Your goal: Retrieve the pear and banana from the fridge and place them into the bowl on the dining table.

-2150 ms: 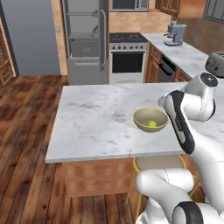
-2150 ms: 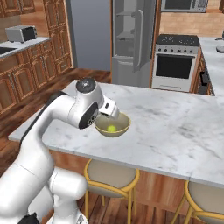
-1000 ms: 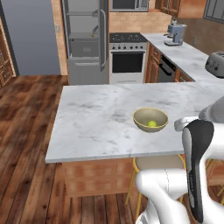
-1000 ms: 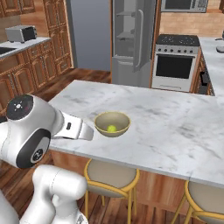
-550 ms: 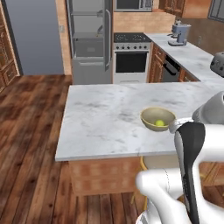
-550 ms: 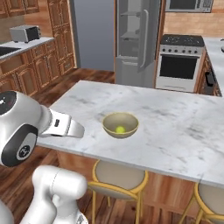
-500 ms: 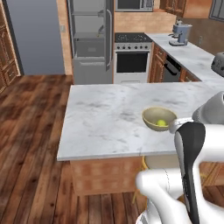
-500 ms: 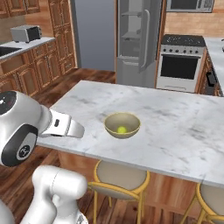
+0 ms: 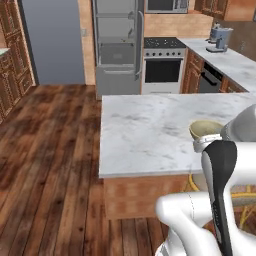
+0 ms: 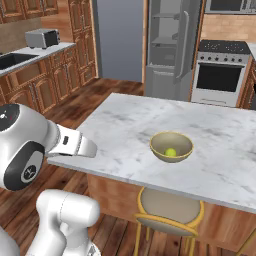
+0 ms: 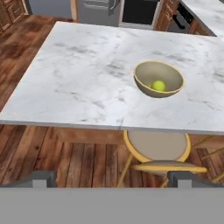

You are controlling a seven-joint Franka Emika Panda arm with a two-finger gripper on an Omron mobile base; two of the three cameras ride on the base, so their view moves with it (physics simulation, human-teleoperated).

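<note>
**Hand view: jaws wide and empty, pear in the bowl ahead**

In the hand view the gripper (image 11: 111,179) shows its two dark fingertips (image 11: 40,178) far apart at the bottom, jaws wide with nothing between them. It hangs off the near edge of the dining table (image 11: 78,74), over the wooden floor (image 11: 57,159) and a round-seated stool (image 11: 156,146) tucked under the table edge.

Ahead of the jaws and a little to the right stands the one bowl (image 11: 158,78), upright on the marble near the table's front edge. Inside it lies one pear (image 11: 158,85), small and yellow-green, resting on the bottom towards the near wall. In the right base view the same bowl (image 10: 171,146) holds the pear (image 10: 170,152), and nothing else is in it. In the left base view the bowl (image 9: 204,129) is partly hidden behind the arm, and its contents cannot be made out there.

Beyond the bowl the marble top (image 10: 210,135) carries nothing else that can be seen. Farther off, past the table's far edge, the fridge (image 9: 117,45) stands open, its grey shelves and lower drawer showing; what lies on them cannot be told. The grey fridge door (image 9: 50,40) is swung out to the right. Right of the fridge is one steel oven (image 9: 161,70). On the wall counter at the right sits a coffee machine (image 9: 219,39); on the counter at the left, in the right base view, a toaster (image 10: 42,37).
</note>
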